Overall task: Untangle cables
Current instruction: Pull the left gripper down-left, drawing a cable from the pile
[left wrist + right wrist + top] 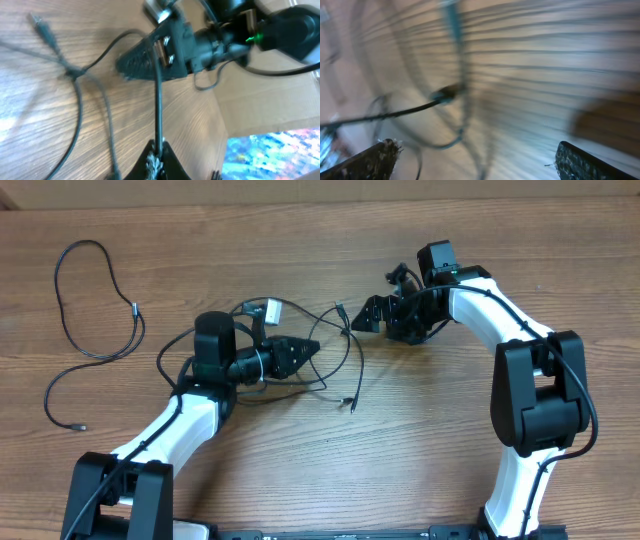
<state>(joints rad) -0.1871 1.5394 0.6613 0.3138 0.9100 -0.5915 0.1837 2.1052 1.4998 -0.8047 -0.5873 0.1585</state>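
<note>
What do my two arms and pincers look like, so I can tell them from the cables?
Both the left arm and right arm have white links, bulky black joints and a thick black cord running alongside. Each ends in a black, wedge-shaped pincer: left pincer, right pincer. The right one's fingers are dark with rough, speckled tips.

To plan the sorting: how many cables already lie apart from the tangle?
1. A looped cable lies alone on the left of the table. The others overlap in the tangle at the middle; some may be hidden under the left gripper.
</note>
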